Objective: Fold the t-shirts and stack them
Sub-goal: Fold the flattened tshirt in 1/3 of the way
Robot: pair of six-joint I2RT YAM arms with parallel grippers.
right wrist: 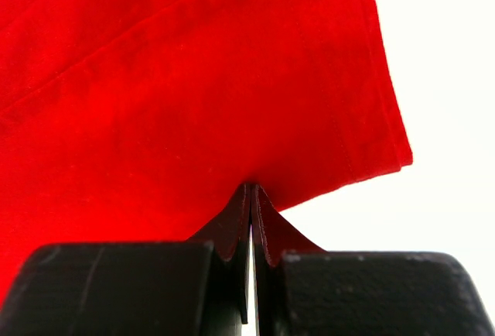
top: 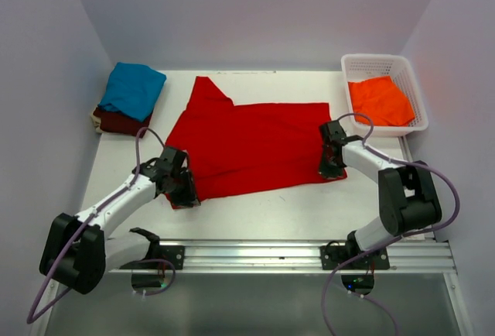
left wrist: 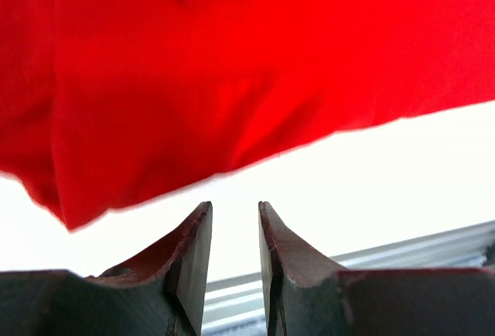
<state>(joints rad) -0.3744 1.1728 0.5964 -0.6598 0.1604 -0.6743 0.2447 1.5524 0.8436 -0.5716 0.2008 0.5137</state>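
While alone inside the white basket [top: 374,61], orange t-shirt [top: 379,101], far right.

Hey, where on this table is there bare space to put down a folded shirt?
Two bare strips: the near one between the hem of the red t-shirt and the metal rail, and the far one behind it, between the teal t-shirt and the basket. Crowded: the red t-shirt's front corners, where the left gripper and right gripper sit.

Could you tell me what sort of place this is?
Probably a robot test booth: bare walls box in a white table, arms bolt to a metal rail, a red t-shirt lies spread.
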